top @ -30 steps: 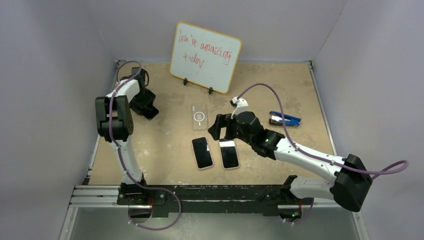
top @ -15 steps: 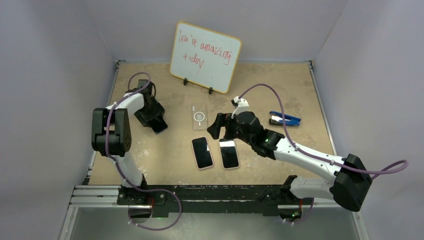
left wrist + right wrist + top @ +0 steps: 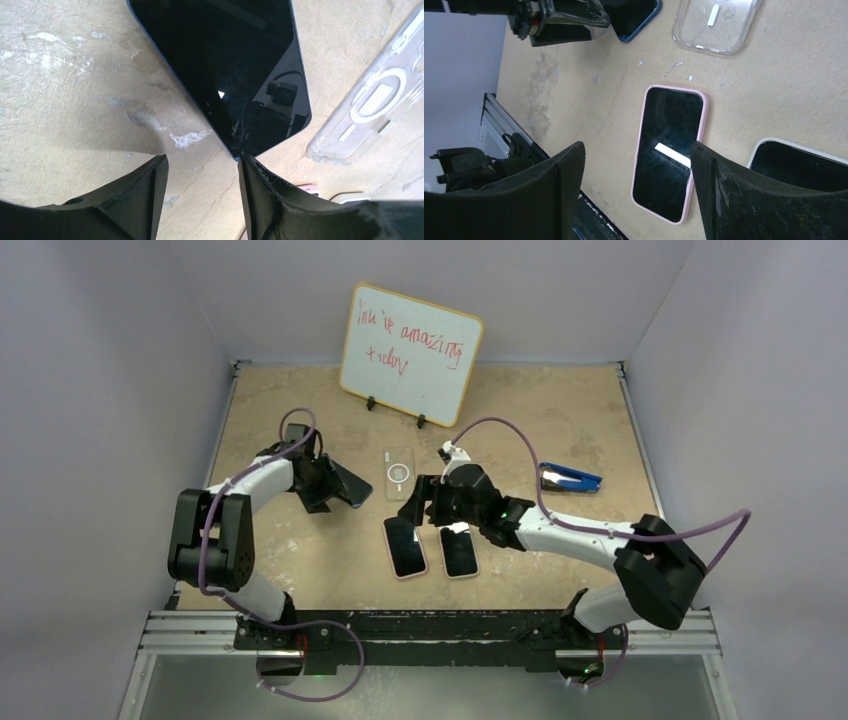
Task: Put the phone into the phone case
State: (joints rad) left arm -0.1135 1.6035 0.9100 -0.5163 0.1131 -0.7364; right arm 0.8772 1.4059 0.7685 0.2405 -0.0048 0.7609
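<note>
A: Top external: where's the phone (image 3: 352,486)?
B: Screen up, just left of phone case (image 3: 398,474); long axis diagonal, one end toward case. Left gripper (image 3: 201,165) jaws apart, fingertip (image 3: 252,172) touching its corner. Right gripper (image 3: 636,150) spread, empty.

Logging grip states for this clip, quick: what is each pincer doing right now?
Left pincer: open, empty; dark phone lies just past its tips.
Right pincer: open, empty, over the pink-cased phone.
</note>
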